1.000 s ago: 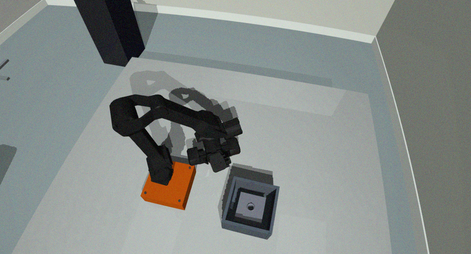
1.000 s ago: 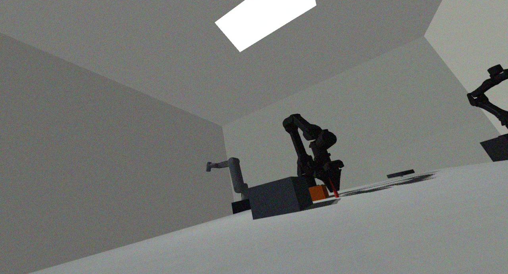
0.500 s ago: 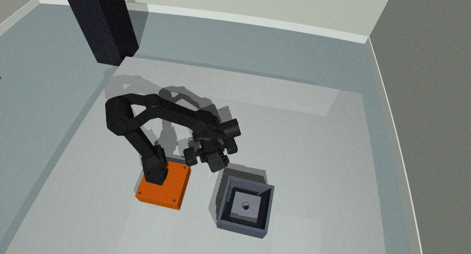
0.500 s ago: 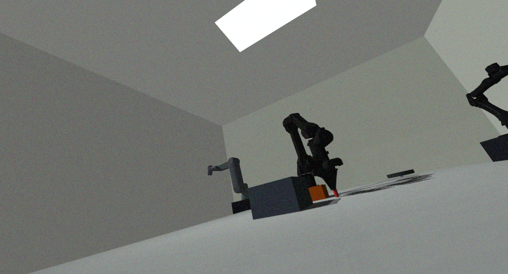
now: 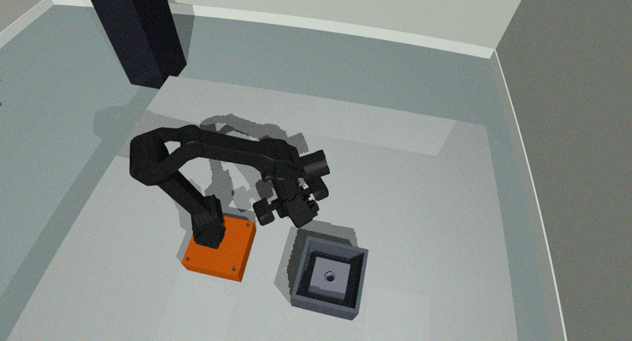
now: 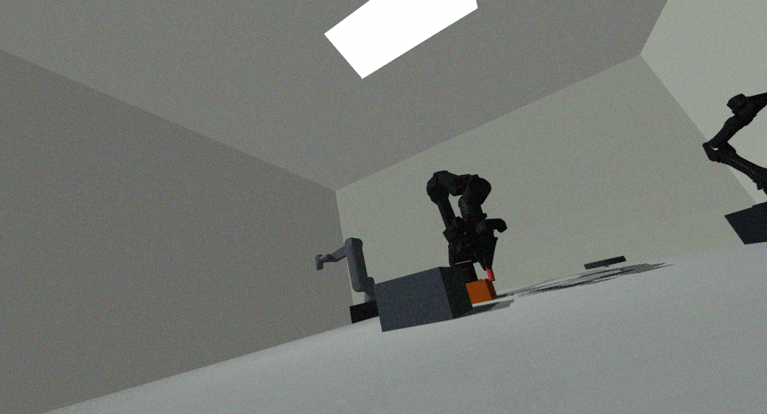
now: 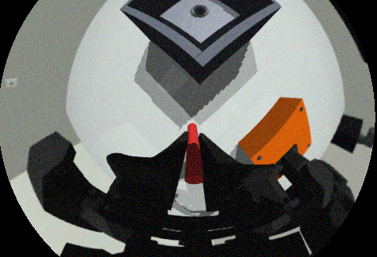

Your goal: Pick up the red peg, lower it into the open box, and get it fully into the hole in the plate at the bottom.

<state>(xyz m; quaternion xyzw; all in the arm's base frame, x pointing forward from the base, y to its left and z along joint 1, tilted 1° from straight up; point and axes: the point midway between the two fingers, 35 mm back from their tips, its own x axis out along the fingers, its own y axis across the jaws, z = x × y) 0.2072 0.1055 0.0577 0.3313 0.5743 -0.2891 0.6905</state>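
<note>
My gripper (image 6: pixel 489 268) (image 7: pixel 193 135) is shut on the red peg (image 6: pixel 490 275) (image 7: pixel 194 167), with the peg's lower end sticking out past the fingertips. In the exterior view the peg is a little above the table and slightly tilted. In the top view the peg and fingertips are hidden beneath the wrist, beyond the box's upper-left corner. The open grey box (image 5: pixel 324 308) (image 6: pixel 410 304) (image 7: pixel 169 31) stands beside the gripper, ahead of it in the wrist view. The pale plate (image 5: pixel 320 266) (image 7: pixel 200 31) inside has one round, empty hole (image 5: pixel 329 277) (image 7: pixel 199 11).
The orange block (image 5: pixel 212 266) (image 6: pixel 479 292) (image 7: pixel 290 135) under the arm's base stands left of the box in the top view. A dark column (image 5: pixel 137 38) stands at the back left. Other arms stand in the background of the exterior view.
</note>
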